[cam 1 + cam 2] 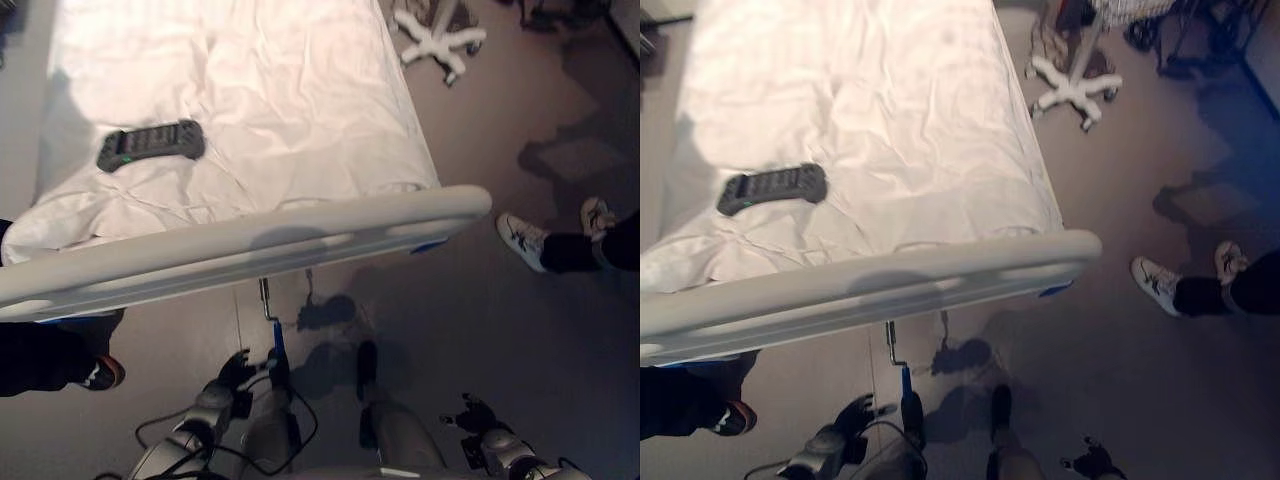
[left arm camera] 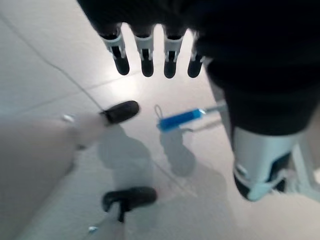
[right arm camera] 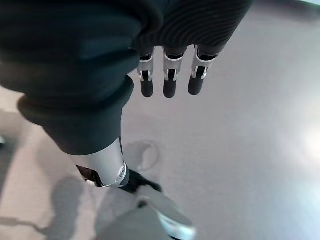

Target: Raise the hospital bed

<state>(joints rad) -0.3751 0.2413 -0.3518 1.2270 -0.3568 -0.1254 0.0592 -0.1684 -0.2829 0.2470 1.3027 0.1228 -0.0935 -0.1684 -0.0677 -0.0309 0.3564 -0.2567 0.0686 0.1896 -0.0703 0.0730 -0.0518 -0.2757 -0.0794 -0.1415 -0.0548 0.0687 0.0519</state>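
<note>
Reaching for the crank handle under the footboard is, I judge, the step in hand. Its blue grip hangs below the hospital bed foot edge, just beside the left robot hand, which is relaxed and empty. The right robot hand hangs straight-fingered, empty. Wrap the grip fully before turning. A remote lies near the bed's left edge.

The hospital bed runs off the frame's top and left edges. The footboard hides its underside and the crank's upper shaft. The remote's buttons are too small to tell. The person's leg is cut at the right edge.
</note>
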